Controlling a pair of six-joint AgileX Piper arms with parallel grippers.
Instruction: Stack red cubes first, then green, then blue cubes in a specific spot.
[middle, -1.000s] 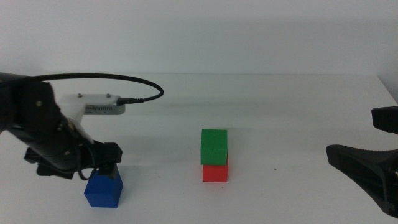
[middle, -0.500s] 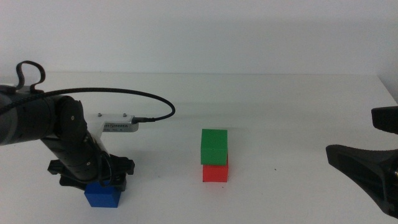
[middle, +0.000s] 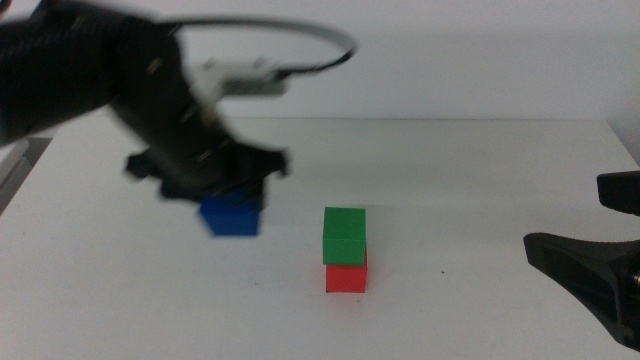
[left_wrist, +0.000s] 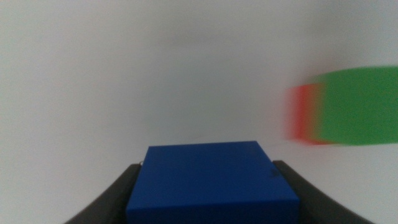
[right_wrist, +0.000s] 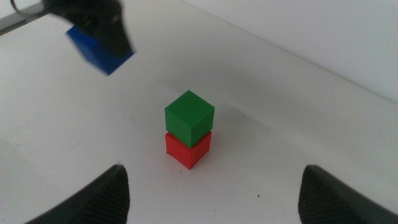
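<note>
Left hand (middle: 232, 195) clamps blue cube (middle: 231, 215) aloft mid-bench; center squarely over green cube (middle: 345, 236) on red cube (middle: 346, 277), lower gently; right hand (right_wrist: 211, 205) wide.

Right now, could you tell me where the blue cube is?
The blue cube is clamped in the left gripper, lifted off the table, left of centre in the middle view, beside the green cube stacked on the red cube.

We see the green cube (middle: 344, 235) sitting squarely on the red cube (middle: 346, 277) on the white table, while the deep-blue cube (middle: 232, 214), blurred but apparently clear of the tabletop, hangs clamped between the left gripper's (middle: 222, 190) jaws, to the left of the stack.
</note>
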